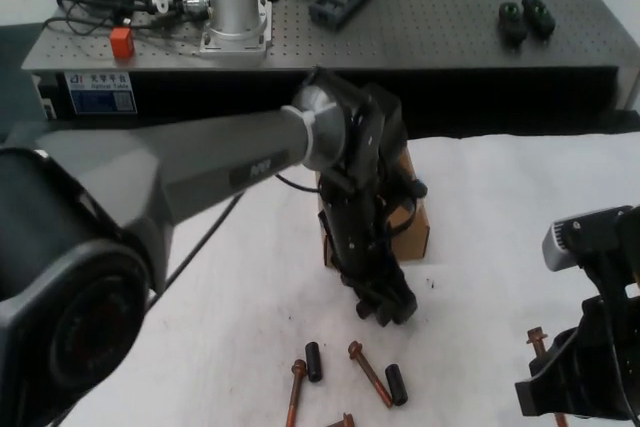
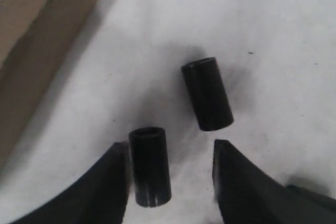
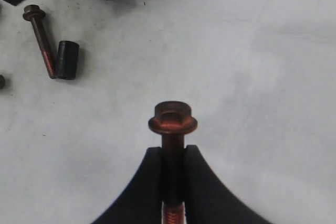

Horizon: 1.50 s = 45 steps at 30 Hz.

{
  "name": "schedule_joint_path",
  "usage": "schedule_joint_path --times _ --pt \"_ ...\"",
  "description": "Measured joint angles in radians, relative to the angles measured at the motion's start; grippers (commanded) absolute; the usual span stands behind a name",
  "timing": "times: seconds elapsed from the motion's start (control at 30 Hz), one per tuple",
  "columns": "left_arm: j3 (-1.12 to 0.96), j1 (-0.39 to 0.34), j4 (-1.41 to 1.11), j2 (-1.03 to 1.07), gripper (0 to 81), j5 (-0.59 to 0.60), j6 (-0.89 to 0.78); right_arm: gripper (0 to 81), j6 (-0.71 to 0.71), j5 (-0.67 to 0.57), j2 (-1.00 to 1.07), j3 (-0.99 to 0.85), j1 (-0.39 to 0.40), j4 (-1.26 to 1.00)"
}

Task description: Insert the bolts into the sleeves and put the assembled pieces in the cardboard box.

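My left gripper (image 2: 170,145) hangs open just in front of the cardboard box (image 1: 412,229), low over the white cloth. One black sleeve (image 2: 150,166) lies between its fingers, close against one finger (image 2: 110,187). A second sleeve (image 2: 207,94) lies just beyond the fingertips. My right gripper (image 3: 173,153) is at the near right of the bench and is shut on the shank of a copper bolt (image 3: 172,119), head pointing outward. In the high view this bolt (image 1: 539,339) sticks up from the right gripper (image 1: 555,387).
Loose on the cloth near the front lie two sleeves (image 1: 313,361) (image 1: 396,384) and copper bolts (image 1: 368,371) (image 1: 296,392). A bolt (image 3: 42,40) rests beside a sleeve (image 3: 67,60). A raised metal breadboard (image 1: 450,17) with fixtures stands behind the cloth.
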Motion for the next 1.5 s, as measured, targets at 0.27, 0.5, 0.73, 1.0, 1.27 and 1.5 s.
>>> schedule_joint_path --times 0.27,0.5,0.73,1.0,1.27,1.5 --pt "-0.008 0.000 0.008 0.004 19.2 -0.029 0.010 0.5 0.000 0.000 0.001 0.000 0.000 0.000" --pt "-0.010 0.000 0.053 0.004 0.6 -0.029 0.018 0.5 0.000 0.000 0.001 0.000 0.000 0.000" --pt "0.028 0.004 0.077 -0.090 0.6 -0.020 -0.058 0.5 0.010 -0.045 0.001 0.000 0.000 -0.068" --pt "0.543 0.027 -0.432 -0.643 0.6 0.227 -0.251 0.5 0.139 -0.265 -0.067 0.004 0.000 -0.360" --pt "0.961 0.025 -0.998 -1.003 0.6 0.449 -0.470 0.5 0.416 -0.404 -0.075 0.005 0.026 -0.919" --pt "0.993 0.025 -1.073 -1.046 0.6 0.475 -0.491 0.5 0.570 -0.481 0.038 -0.003 0.088 -1.170"
